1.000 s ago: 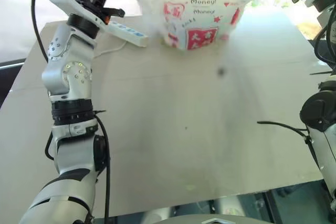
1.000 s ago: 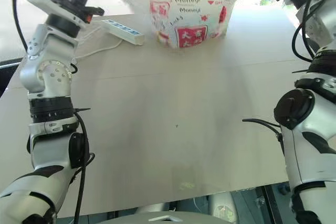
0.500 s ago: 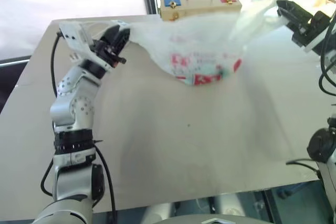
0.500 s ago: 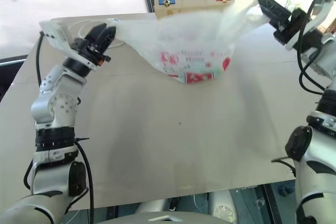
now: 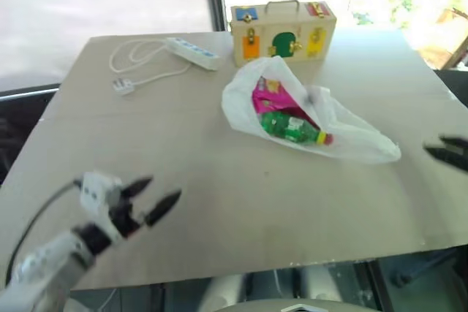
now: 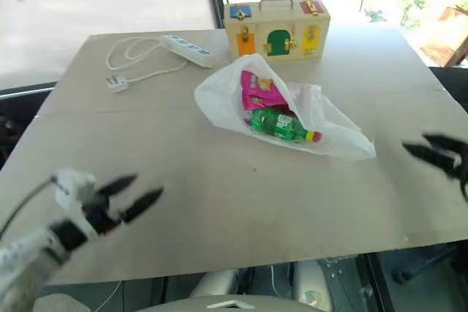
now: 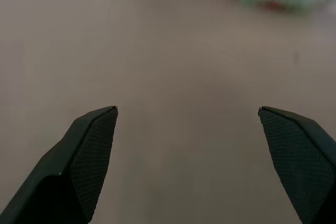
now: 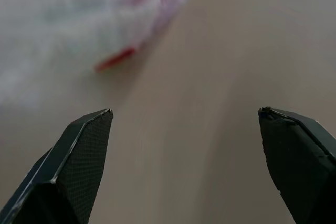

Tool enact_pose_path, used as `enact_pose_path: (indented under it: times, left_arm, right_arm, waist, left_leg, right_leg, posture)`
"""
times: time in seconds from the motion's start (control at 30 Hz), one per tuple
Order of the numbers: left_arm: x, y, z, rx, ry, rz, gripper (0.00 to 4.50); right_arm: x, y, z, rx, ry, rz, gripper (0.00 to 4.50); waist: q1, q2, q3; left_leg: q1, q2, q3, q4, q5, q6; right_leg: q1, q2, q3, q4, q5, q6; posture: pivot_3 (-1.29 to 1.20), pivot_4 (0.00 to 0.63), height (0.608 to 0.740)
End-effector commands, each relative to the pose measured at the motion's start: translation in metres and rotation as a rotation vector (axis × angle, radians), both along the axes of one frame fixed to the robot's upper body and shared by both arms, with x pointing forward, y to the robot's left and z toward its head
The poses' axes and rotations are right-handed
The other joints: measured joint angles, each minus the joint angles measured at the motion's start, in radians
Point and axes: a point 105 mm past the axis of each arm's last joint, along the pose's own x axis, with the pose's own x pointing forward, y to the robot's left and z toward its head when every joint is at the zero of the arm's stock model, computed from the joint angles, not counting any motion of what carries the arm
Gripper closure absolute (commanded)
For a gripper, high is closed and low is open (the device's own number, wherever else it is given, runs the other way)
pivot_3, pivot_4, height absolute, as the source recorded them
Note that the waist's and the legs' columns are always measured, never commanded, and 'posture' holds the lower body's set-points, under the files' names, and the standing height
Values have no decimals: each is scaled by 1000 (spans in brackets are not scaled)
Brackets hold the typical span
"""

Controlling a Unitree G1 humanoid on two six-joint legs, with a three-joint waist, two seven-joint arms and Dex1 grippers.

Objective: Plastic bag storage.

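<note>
Near the table's (image 5: 146, 137) middle lies your plastic bag (image 5: 344, 133), slumped, with the pink packet (image 5: 272, 99) and green bottle (image 5: 290, 128) inside; both the left gripper (image 5: 155, 196) and right gripper (image 6: 431, 147) stand wide and empty, so packing looks done and 1 step remains: stowing it

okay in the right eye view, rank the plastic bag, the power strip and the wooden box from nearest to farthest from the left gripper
From the left gripper:
1. Plastic bag, mid-table, ahead and to its right.
2. Power strip, farther back on the left side.
3. Wooden box, at the table's far edge.
</note>
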Motion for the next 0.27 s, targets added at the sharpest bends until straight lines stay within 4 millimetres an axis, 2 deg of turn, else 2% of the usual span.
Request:
enact_pose_path:
  times: [0.03,0.1,0.17,0.27]
  left_arm:
    - [-2,-12,-10,46,5,-44,40]
    - [-1,-14,-9,21,-35,-33,40]
    - [2,-17,-4,14,-93,-42,40]
    - [10,-21,10,13,-176,-37,40]
  right_arm:
    - [2,10,-12,-127,-162,85,0]
    - [-2,15,-23,-137,-230,139,0]
    - [-3,16,-32,-145,-216,148,0]
    - [2,29,-26,-94,-282,177,0]
  waist:
    - [10,4,0]
    - [15,8,-3]
    - [15,9,-4]
    - [15,8,-4]
  left_leg:
    - [4,0,2,-1,0,0]
    - [9,0,4,-3,0,0]
    - [9,1,4,-4,1,0]
    - [8,2,4,-7,3,-4]
  right_leg:
    - [1,0,2,0,0,1]
    - [3,0,4,0,1,1]
    - [2,1,4,1,1,2]
    - [0,2,4,0,1,2]
  posture:
    - [0,150,740]
    - [0,150,740]
    - [0,150,740]
    - [0,150,740]
